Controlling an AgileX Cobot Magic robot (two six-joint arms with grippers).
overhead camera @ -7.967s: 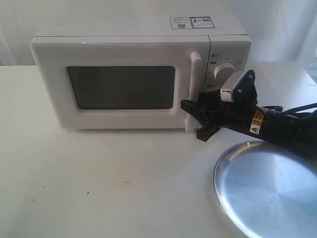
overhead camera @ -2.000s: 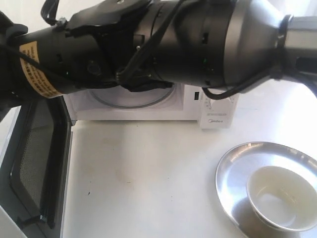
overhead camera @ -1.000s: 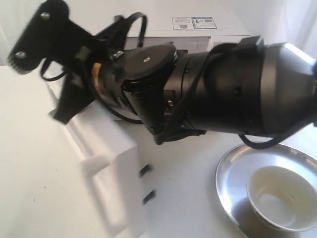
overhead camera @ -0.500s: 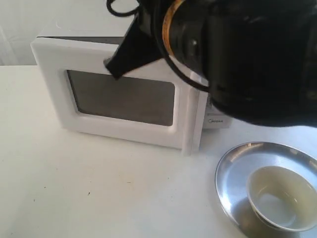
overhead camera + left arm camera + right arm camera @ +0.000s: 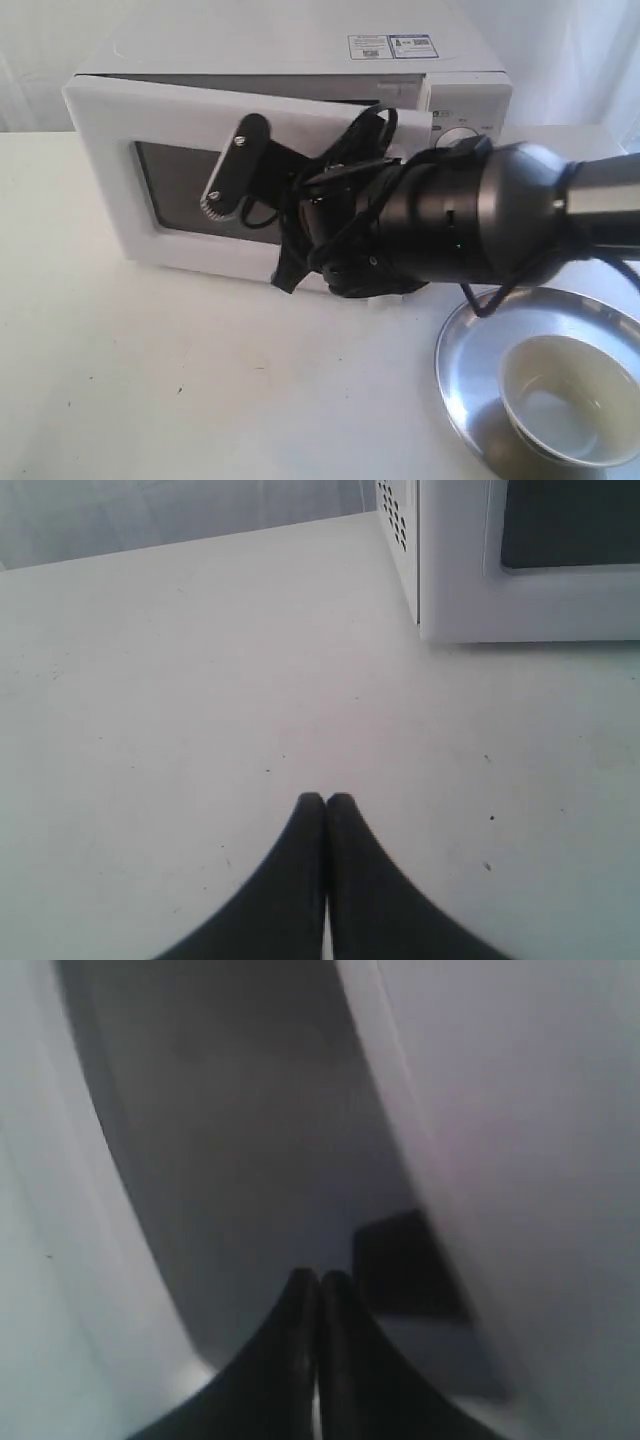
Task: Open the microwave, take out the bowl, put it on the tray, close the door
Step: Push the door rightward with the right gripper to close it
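The white microwave point(image 5: 280, 50) stands at the back of the table. Its door point(image 5: 110, 170) with the dark window point(image 5: 170, 190) hangs slightly ajar, with a gap along the top edge. My right arm point(image 5: 460, 225) reaches across the door's front and hides the handle side. In the right wrist view my right gripper point(image 5: 318, 1280) is shut and empty, close against a white and dark surface. The cream bowl point(image 5: 570, 400) sits upright in the silver tray point(image 5: 460, 350) at the front right. My left gripper point(image 5: 326, 800) is shut over bare table, near the microwave's corner point(image 5: 450, 570).
The white table point(image 5: 150, 380) stretches in front of the microwave. The tray and bowl run past the picture's right and lower edges. A vent grille point(image 5: 393, 505) shows on the microwave's side in the left wrist view.
The door has swung from wide open to nearly shut. My right arm has moved across the door's front. The bowl has stayed in the tray.
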